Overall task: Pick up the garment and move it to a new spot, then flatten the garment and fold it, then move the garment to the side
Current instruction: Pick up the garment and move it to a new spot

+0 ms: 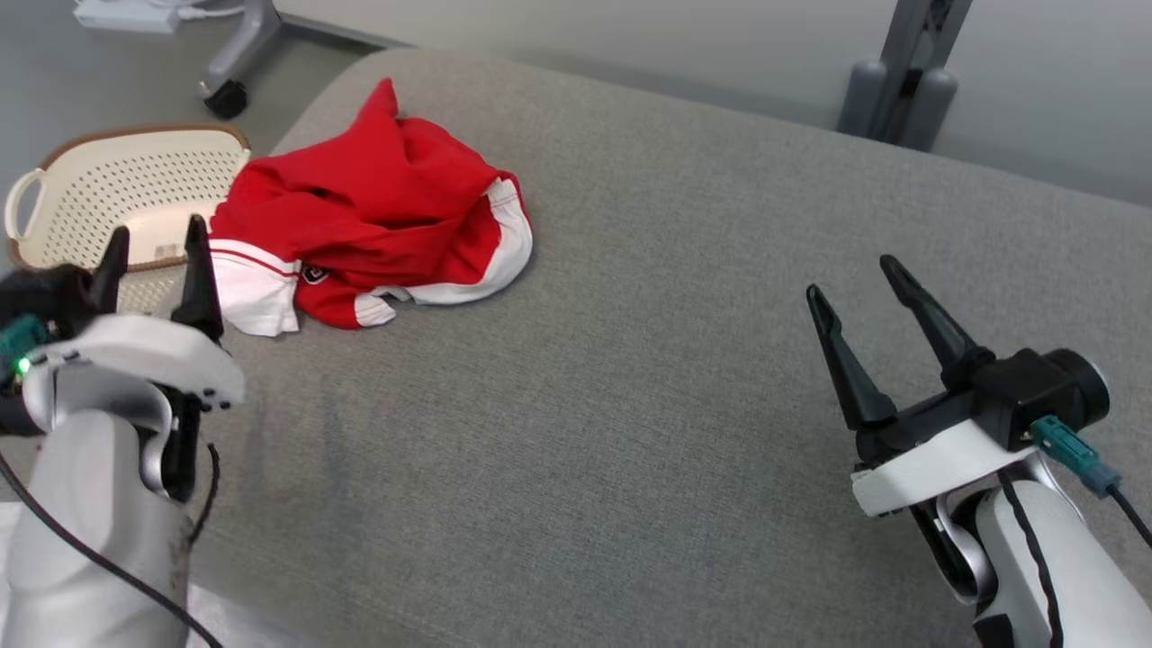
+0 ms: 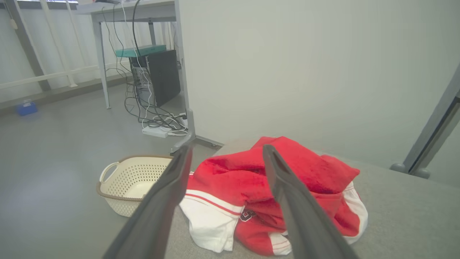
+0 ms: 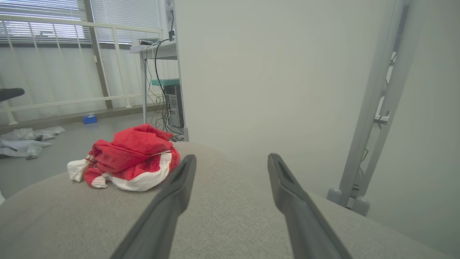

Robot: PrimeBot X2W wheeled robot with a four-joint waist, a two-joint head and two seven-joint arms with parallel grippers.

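A crumpled red and white garment (image 1: 369, 216) lies in a heap at the far left of the grey padded surface (image 1: 630, 360). My left gripper (image 1: 157, 238) is open just left of it, near the surface's edge, nothing between its fingers. In the left wrist view the garment (image 2: 244, 180) sits straight ahead, beyond the left gripper (image 2: 226, 151). My right gripper (image 1: 855, 274) is open over the bare right side, far from the cloth. The right wrist view shows the garment (image 3: 129, 158) to the left of the right gripper (image 3: 231, 160).
A cream perforated basket (image 1: 108, 189) with a brown rim stands on the floor just off the surface's left edge, behind my left gripper. A grey metal stand (image 1: 900, 81) rises beyond the far right edge, and a wheeled leg (image 1: 234, 63) beyond the far left.
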